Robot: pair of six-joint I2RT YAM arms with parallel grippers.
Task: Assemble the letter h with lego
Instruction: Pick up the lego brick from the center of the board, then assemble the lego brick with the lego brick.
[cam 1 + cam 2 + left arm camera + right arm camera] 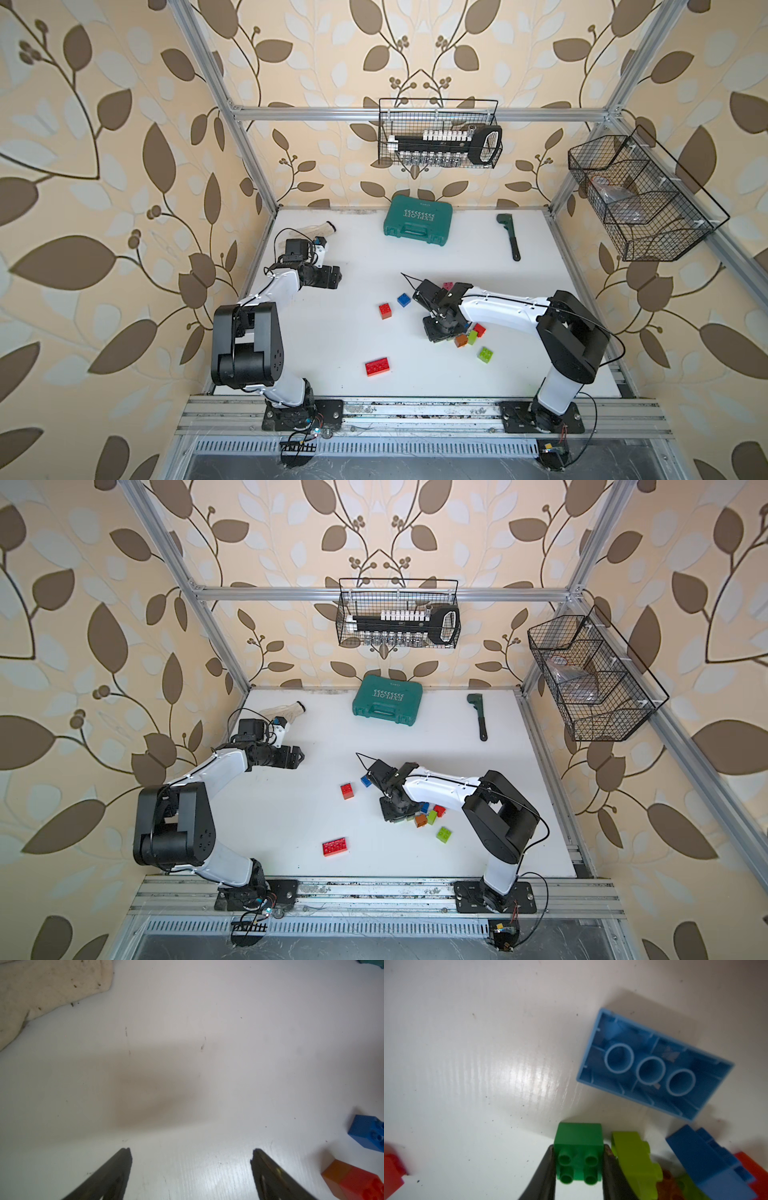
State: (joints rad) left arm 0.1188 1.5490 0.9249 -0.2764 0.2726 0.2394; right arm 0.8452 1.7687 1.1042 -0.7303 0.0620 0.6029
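Lego bricks lie scattered on the white table (324, 340). My right gripper (579, 1147) is shut on a small dark green brick (579, 1136), one finger on each side, studs facing the camera. Beside it lie a lime brick (635, 1159), a blue brick (708, 1159) and a long light-blue brick (654, 1064) turned underside up. In a top view, the right gripper (440, 332) sits over a cluster of orange (461, 340), lime (472, 336) and red (478, 329) bricks. My left gripper (191, 1155) is open and empty over bare table at the left (338, 277).
A long red brick (377, 366), a red-on-orange brick (385, 311), a blue brick (403, 299), a pink brick (448, 286) and a lime brick (484, 354) lie apart. At the back are a teal case (417, 220), a wrench (510, 237) and a glove (320, 227).
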